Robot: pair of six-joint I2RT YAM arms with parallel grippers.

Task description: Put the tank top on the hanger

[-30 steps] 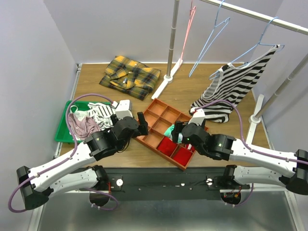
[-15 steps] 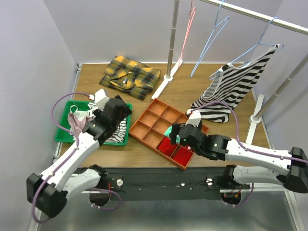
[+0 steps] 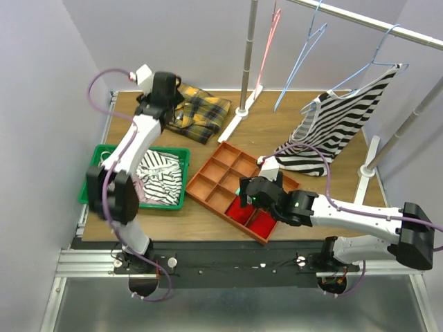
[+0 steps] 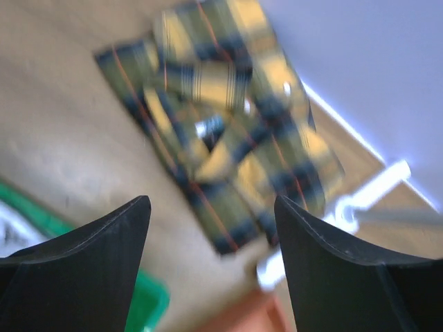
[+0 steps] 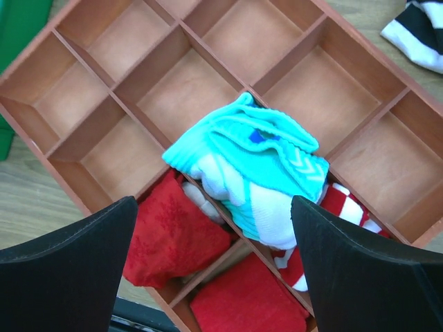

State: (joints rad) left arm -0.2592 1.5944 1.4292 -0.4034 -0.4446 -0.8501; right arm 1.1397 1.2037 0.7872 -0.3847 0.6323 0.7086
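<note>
The black-and-white striped tank top (image 3: 342, 121) hangs at the right from the pale lavender-blue hanger (image 3: 379, 61), whose hook is on the slanted rail. Its lower end rests on the table, and a corner shows in the right wrist view (image 5: 419, 24). My left gripper (image 3: 166, 104) is far off at the back left, open and empty above the yellow plaid shirt (image 3: 187, 109); its wrist view (image 4: 211, 207) is blurred. My right gripper (image 3: 248, 190) is open and empty over the orange divided tray (image 3: 228, 166), left of the tank top. Its wrist view (image 5: 213, 204) looks down on the tray.
The tray (image 5: 173, 90) holds a cyan-and-white sock (image 5: 256, 166) and red cloths (image 5: 176, 238). A green bin (image 3: 93, 190) with a thin-striped white cloth (image 3: 158, 176) sits at the left. A pink hanger (image 3: 270, 41) and a sky-blue hanger (image 3: 304, 48) hang from the rail. A rack post (image 3: 248, 59) stands at the back centre.
My left arm swung from the near middle, over the green bin, to the back left above the plaid shirt. My right gripper shifted slightly left over the tray.
</note>
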